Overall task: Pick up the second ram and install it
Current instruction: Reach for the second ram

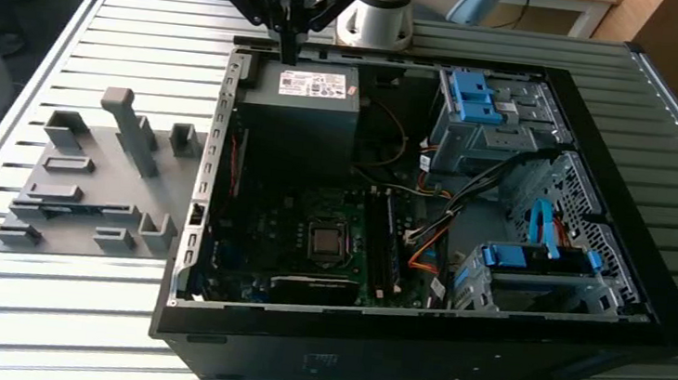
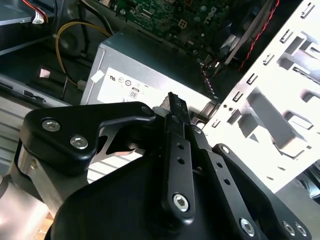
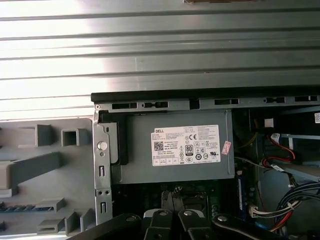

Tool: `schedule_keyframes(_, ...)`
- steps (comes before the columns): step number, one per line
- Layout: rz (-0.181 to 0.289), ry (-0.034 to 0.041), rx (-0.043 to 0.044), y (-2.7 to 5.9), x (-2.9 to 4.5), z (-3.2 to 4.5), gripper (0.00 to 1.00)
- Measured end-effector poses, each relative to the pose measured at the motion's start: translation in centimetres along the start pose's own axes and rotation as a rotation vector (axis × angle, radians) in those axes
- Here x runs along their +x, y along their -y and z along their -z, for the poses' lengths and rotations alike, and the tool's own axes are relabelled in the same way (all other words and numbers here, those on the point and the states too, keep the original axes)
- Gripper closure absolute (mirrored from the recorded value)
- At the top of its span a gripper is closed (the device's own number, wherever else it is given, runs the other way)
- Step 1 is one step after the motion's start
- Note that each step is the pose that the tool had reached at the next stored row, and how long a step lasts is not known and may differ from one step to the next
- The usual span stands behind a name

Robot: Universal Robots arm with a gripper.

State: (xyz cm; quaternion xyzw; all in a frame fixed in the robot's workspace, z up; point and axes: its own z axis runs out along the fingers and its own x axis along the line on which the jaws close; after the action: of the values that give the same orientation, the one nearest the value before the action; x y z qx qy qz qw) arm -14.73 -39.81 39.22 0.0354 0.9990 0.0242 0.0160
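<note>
Over the far edge of the open computer case (image 1: pixel 298 349), the gripper (image 1: pixel 288 53) hangs just above the grey power supply (image 1: pixel 311 94). Its fingers are pressed together with nothing visible between them; both wrist views agree, showing the dark fingertips (image 3: pixel 169 196) meeting in front of the labelled box.

At the exterior view's left, beside the case on the slatted metal table (image 1: pixel 52 330), lies a grey holder tray (image 1: pixel 89 194) with raised blocks and slots. In the first wrist view a thin bluish strip rests in one of its long slots. I take this to be the second ram (image 3: pixel 22 206), though too little of it shows to be sure. It is well apart from the gripper.

Inside the case, the green motherboard (image 1: pixel 299 219) lies open to view, with the long memory slots (image 1: pixel 386 246) running near to far at its right side. Whether one of them already holds a stick I cannot tell.

By my judgement the task is hardly begun. The stick is not yet picked up, and both the lift from the tray and the seating in a slot are left to do.
</note>
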Motion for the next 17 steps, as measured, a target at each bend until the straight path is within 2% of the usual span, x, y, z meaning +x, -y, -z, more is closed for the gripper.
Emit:
schedule_keyframes(4, 0.0, -0.0001, 0.0001, 0.01, 0.13, -0.01, 0.89)
schedule_keyframes(6, 0.0, -0.0001, 0.0001, 0.04, 0.47, 0.0, 0.89)
schedule_keyframes(17, 0.0, -0.0001, 0.0001, 0.05, 0.72, 0.0, 0.89)
